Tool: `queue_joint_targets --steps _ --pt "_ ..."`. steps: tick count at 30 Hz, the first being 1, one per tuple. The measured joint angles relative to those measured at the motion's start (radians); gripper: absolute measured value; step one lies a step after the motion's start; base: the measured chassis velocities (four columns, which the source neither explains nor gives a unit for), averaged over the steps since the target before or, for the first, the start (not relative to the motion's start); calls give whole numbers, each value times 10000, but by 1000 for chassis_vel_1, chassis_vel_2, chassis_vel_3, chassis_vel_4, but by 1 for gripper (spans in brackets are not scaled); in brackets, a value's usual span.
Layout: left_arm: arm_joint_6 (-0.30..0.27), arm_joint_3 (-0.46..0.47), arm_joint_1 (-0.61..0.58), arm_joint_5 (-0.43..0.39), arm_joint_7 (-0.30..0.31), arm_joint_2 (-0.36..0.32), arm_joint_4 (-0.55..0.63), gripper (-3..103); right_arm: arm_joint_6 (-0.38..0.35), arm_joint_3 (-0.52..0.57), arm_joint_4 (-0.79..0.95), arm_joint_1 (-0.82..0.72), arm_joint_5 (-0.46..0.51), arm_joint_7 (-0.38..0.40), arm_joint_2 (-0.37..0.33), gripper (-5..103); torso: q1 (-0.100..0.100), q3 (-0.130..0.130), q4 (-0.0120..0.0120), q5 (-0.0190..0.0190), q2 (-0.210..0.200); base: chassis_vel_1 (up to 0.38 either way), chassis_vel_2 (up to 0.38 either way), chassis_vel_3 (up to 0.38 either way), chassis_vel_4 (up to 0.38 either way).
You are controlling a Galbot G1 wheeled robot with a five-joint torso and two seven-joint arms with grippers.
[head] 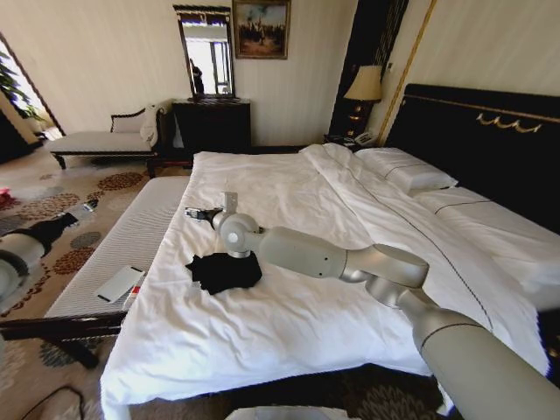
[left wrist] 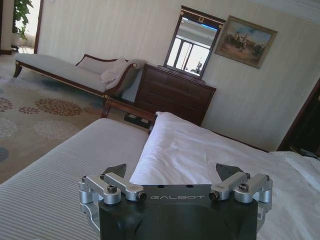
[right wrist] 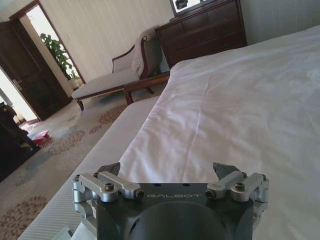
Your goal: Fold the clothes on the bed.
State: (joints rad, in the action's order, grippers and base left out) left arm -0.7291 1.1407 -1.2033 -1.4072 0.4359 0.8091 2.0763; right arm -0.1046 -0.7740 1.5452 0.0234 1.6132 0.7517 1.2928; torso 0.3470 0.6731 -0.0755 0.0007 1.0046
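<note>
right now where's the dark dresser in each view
Head view: the dresser stands against the far wall, under the mirror.
Left wrist view: the dresser stands past the bed corner, under the mirror.
Right wrist view: the dresser stands beyond the bed's far edge.
Shared landmark: the chaise longue beside the dresser.

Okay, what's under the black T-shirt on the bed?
The T-shirt lies crumpled on the bed's white duvet, just below the right arm's wrist; the right gripper hovers open past it. Anything beneath the cloth itself is covered.
</note>
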Motion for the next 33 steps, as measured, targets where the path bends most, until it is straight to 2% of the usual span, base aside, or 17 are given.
queue_joint_targets --steps 2,3,5,6,7,9,11,13,16,18,20,23,26,27,28,30,33 --pt "7 -65 -38 -229 -5 -76 97 100 224 462 443 -358 -336 -524 -762 100 -2 -1 9 0 1 0 0 0 0" --pt "7 -65 -38 -229 -5 -76 97 100 224 462 443 -358 -336 -524 -762 100 -2 -1 9 0 1 0 0 0 0" --pt "12 -205 -102 -262 -11 -163 186 100 500 787 676 -563 -687 -1156 -1683 100 -3 -2 12 -4 2 0 0 0 0" --pt "-18 -389 -211 -264 -12 -222 318 100 708 1002 788 -705 -1033 -1656 -2432 100 -5 -3 6 -5 2 0 0 0 0" --pt "-18 -389 -211 -264 -12 -222 318 100 708 1002 788 -705 -1033 -1656 -2432 100 -5 -3 6 -5 2 0 0 0 0" --pt "-61 -893 -433 -97 -10 -259 734 100 1002 1386 1023 -982 -1461 -2228 -3298 100 -4 -3 -9 0 2 0 0 0 0" --pt "-73 -1446 -620 337 -11 -199 1146 100 1082 1799 1148 -1237 -1632 -2406 -3641 100 -3 -2 -9 4 2 0 0 0 0" --pt "-73 -1715 -639 528 -2 -137 1293 100 1092 2002 1184 -1353 -1685 -2460 -3737 100 -3 -2 0 4 2 0 0 0 0" --pt "74 -3275 -468 1551 362 424 1634 100 1103 2597 1174 -1706 -1900 -2619 -3927 100 -3 -3 -1 -2 2 0 0 0 0" --pt "103 -3432 -475 1699 412 528 1633 100 1105 2636 1151 -1734 -1923 -2637 -3927 100 -3 -3 2 -3 2 0 0 0 0" --pt "275 -4548 -434 2110 659 1107 1376 100 1106 3047 1199 -2071 -1993 -2667 -4045 100 -4 -3 11 -5 2 0 0 0 0" --pt "301 -5248 -432 1911 795 1620 976 100 1106 3519 1396 -2491 -2018 -2653 -4213 100 -4 -2 3 -6 2 0 0 0 0" --pt "465 -5814 -368 2532 517 1872 486 100 1098 3891 1521 -2894 -2076 -2627 -4375 100 -3 -2 0 -4 2 0 0 0 0" --pt "583 -6008 -315 3086 275 1878 340 100 1092 3985 1536 -3015 -2103 -2621 -4411 100 -3 -2 -1 -4 2 0 0 0 0" --pt "792 -6370 -183 4080 -159 1804 163 100 1077 4164 1550 -3224 -2146 -2612 -4456 100 -3 -2 1 -4 2 0 0 0 0" --pt "939 -6791 45 4920 -557 1544 75 100 1063 4330 1555 -3425 -2155 -2591 -4466 100 -4 -2 2 -5 2 0 0 0 0" --pt "998 -7120 349 5436 -900 1137 10 100 1046 4474 1556 -3626 -2170 -2574 -4446 100 -4 -2 4 -7 2 0 0 0 0"
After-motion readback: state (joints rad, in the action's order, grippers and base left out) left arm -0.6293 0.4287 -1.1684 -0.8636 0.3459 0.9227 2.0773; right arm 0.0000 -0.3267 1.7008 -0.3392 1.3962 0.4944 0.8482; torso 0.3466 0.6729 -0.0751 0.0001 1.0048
